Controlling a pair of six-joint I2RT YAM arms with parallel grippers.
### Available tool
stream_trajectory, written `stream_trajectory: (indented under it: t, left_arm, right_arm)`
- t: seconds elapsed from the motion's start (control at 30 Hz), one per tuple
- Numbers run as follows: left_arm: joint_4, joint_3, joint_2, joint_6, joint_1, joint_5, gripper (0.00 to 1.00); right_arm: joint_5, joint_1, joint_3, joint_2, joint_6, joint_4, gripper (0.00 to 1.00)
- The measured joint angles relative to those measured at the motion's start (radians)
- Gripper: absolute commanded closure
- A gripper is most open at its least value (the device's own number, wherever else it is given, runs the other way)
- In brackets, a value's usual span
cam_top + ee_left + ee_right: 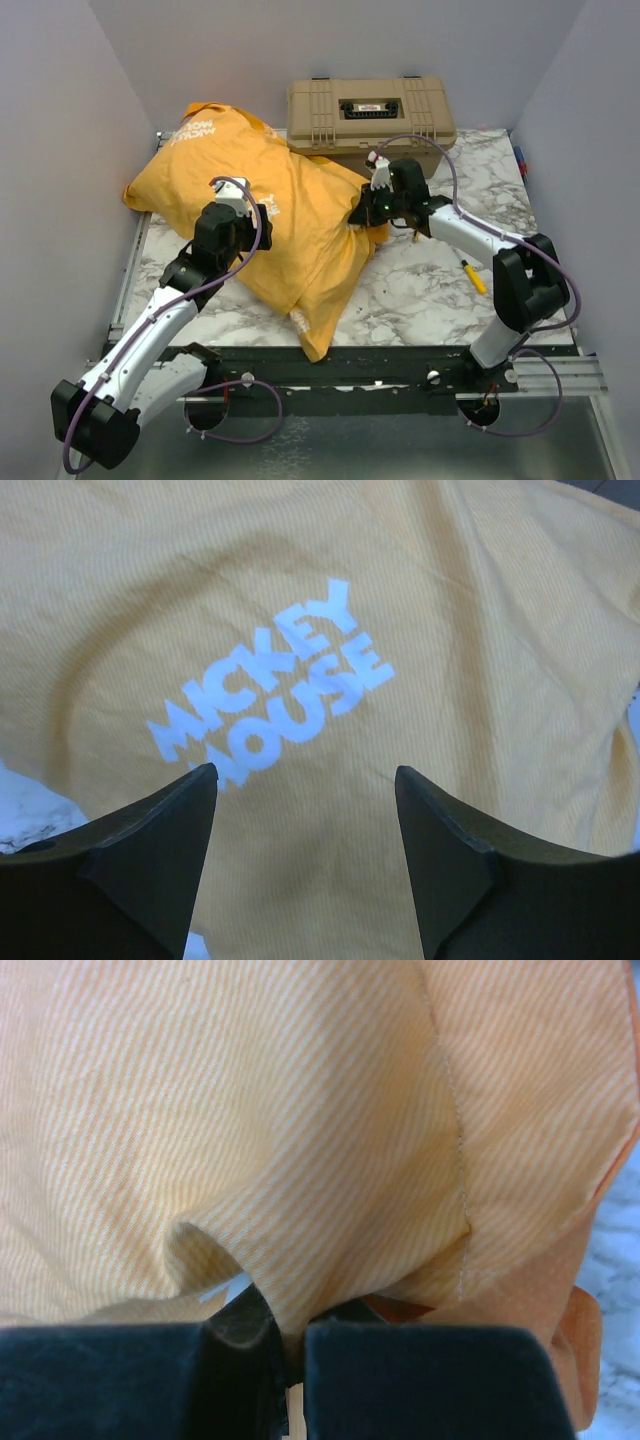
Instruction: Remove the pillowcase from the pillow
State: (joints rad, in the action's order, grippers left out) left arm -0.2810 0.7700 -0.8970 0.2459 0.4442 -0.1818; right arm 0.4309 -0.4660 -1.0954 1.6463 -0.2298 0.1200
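The work surface is a marble-patterned table [430, 290] enclosed by plain grey walls. A tan toolbox [370, 112] stands at the far edge, lid closed. A small yellow tool [473, 276] lies on the table near the right arm, apart from everything else.

The pillowcase [300, 235] lies diagonally across the left and centre of the table. Its far corner is next to the left wall, its far right edge touches the toolbox, and its near corner reaches the dark front rail. It is slack and creased toward its near and right parts. The pillow is inside it and hidden by the fabric. White "Mickey Mouse" lettering [270, 695] faces upward.

Left gripper [305, 775]: positioned over the middle of the pillowcase, just near of the lettering. The jaws stand wide apart with nothing between them. The left wrist view does not show whether the fingertips touch the fabric.

Right gripper [290, 1335]: positioned at the right edge of the pillowcase, near the toolbox. The jaws are closed to a narrow gap on a fold of the striped orange-yellow fabric, which bunches and puckers at the pinch point. A stitched seam [455, 1160] runs just right of the pinch.
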Motion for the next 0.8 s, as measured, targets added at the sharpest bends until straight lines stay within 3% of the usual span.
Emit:
stream_trajectory:
  t: [0.23,0.4,0.73,0.8]
  left_arm:
    - [0.009,-0.002,0.000,-0.005,0.000,0.056,0.25]
    - [0.019,-0.006,-0.008,-0.022,0.002,0.132,0.22]
    - [0.014,0.019,-0.068,-0.046,0.147,0.153,0.20]
    - [0.003,0.044,-0.080,-0.048,0.202,0.124,0.20]
  right_arm:
    - [-0.088,0.000,-0.113,0.079,0.021,-0.034,0.96]
    - [-0.144,0.000,-0.108,0.076,0.001,-0.048,0.59]
    - [-0.281,0.000,0.068,-0.166,-0.018,-0.082,0.05]
    - [-0.307,0.000,0.098,-0.230,-0.018,-0.090,0.00]
